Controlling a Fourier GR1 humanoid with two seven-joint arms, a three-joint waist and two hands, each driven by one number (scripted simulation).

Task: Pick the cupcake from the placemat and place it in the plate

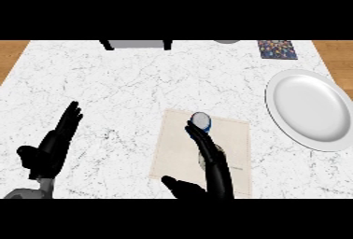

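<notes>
Beige placemat (234, 140) carries the cupcake (201, 120) near its far edge, where the right hand (210, 158) reaches with straight fingers touching it, not gripping; the plate (310, 109) waits far right, while the left hand (55, 144) rests open.

No words, labels, brands or numbers can be read on anything here; the patterned card (278, 49) carries only blurred colored specks.

Patterned card (278, 49), grey box (137, 44)
</notes>
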